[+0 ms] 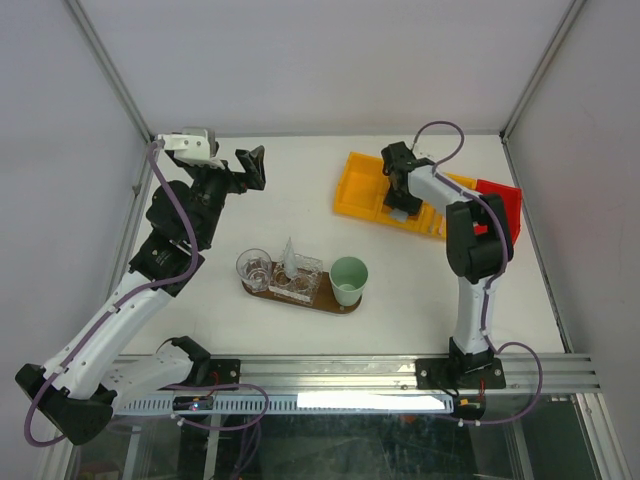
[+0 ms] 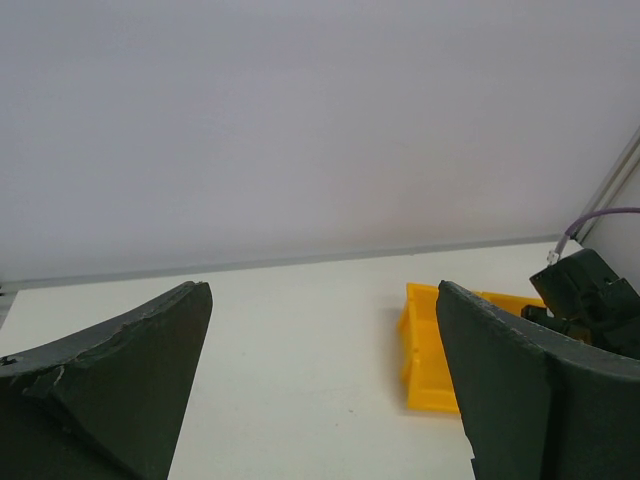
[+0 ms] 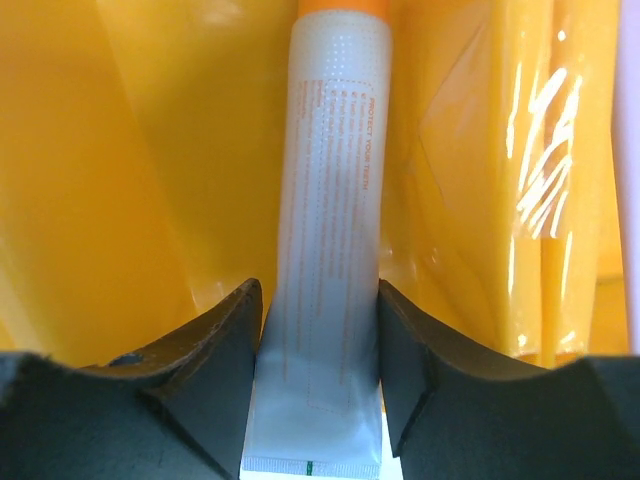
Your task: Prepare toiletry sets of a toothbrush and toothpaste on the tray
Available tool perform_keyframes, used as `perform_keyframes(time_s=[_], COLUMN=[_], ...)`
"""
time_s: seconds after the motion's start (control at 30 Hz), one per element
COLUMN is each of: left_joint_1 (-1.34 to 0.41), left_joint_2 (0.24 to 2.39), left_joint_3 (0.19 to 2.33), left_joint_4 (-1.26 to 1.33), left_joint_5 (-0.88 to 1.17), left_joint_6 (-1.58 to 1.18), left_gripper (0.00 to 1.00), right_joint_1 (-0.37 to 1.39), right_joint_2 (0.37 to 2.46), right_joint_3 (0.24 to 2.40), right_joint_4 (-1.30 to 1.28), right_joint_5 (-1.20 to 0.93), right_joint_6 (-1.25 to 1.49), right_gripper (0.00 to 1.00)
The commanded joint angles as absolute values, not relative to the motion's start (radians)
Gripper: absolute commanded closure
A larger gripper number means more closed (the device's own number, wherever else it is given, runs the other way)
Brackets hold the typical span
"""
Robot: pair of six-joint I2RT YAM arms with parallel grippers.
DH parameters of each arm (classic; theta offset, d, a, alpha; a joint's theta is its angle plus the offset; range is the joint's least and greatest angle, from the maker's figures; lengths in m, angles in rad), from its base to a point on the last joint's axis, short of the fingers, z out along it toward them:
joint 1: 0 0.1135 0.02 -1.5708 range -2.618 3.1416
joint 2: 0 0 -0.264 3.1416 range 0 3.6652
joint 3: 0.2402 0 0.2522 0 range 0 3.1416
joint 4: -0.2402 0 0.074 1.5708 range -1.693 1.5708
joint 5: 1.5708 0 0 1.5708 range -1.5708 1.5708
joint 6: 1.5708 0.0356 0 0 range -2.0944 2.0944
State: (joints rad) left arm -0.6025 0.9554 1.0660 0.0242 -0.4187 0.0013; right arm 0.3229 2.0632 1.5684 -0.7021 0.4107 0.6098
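My right gripper (image 1: 400, 197) is down in the yellow bin (image 1: 362, 190). In the right wrist view it (image 3: 320, 300) is shut on a white toothpaste tube (image 3: 330, 150) with an orange cap, and both fingers press its flat crimped end. The dark brown oval tray (image 1: 340, 305) lies at the table's middle front. It carries clear glasses (image 1: 254, 268), and a white tapered tube (image 1: 289, 254) stands in one. My left gripper (image 1: 250, 166) is open and empty, raised over the far left of the table. In its own view (image 2: 325, 300) only bare table lies between the fingers (image 2: 130, 370).
A mint-green cup (image 1: 349, 278) stands at the tray's right end. A red bin (image 1: 503, 200) sits to the right of the yellow bin. Clear-wrapped items (image 3: 540, 170) lie in the yellow bin (image 3: 130, 150) beside the tube. The yellow bin (image 2: 430, 350) and right arm (image 2: 590, 300) show ahead of the left gripper.
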Motion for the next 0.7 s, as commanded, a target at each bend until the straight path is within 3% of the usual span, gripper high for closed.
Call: perform_keyframes(time_s=[0.0, 0.67], left_joint_1=[-0.606, -0.606], left_joint_2=[0.945, 0.969], left_joint_3=[1.066, 1.072], left_joint_4=[0.076, 0.063], left_joint_5=[-0.41, -0.415], left_joint_6=[0.018, 0.019], left_gripper=[0.01, 0.01], right_joint_1=[0.318, 0.258], right_joint_2=[1.933, 1.465], right_joint_3=[1.533, 1.142], right_joint_4=[-0.638, -0.295], right_joint_5=[0.388, 0.178], right_joint_6=[0.647, 0.769], right_gripper=[0.51, 0.6])
